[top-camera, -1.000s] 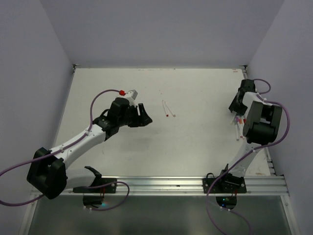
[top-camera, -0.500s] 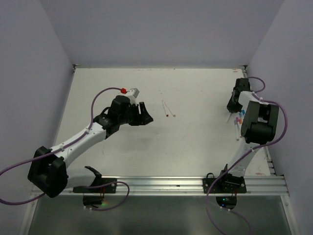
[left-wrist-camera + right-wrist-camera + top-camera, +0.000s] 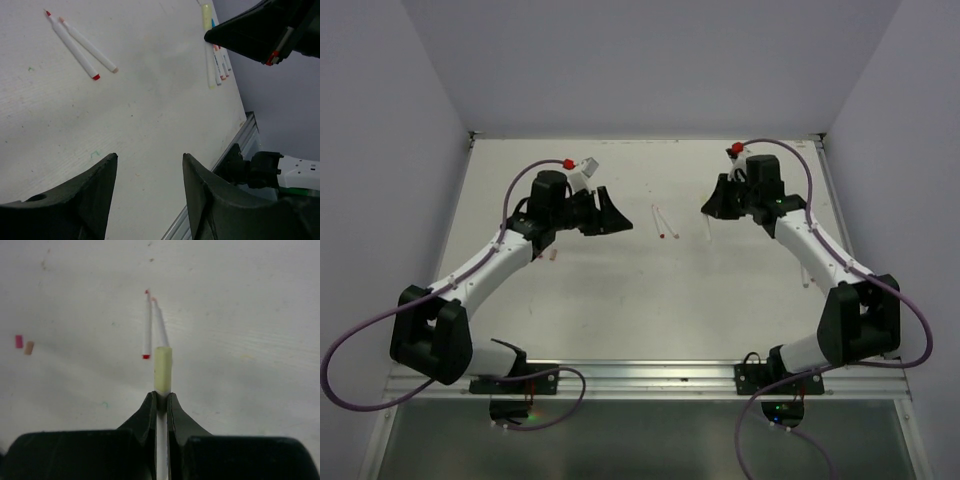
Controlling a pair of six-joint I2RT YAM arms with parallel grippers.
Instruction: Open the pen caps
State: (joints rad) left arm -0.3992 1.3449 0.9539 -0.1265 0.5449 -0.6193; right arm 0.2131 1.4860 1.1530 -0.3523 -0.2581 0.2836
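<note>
Pale-yellow cap [image 3: 162,369] is jutting mid-frame beyond the right pincer [image 3: 161,400] clamping its pen [image 3: 161,440]; the part-spread, empty left pincer [image 3: 149,161] should be gripping it squarely.

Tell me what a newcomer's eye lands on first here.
The right end effector is shut on a thin white plastic pen with a pale yellow cap, held out over the white table. Just beyond it two thin white pens with bare coloured tips lie side by side mid-table, while the left end effector hangs open and empty opposite.
</note>
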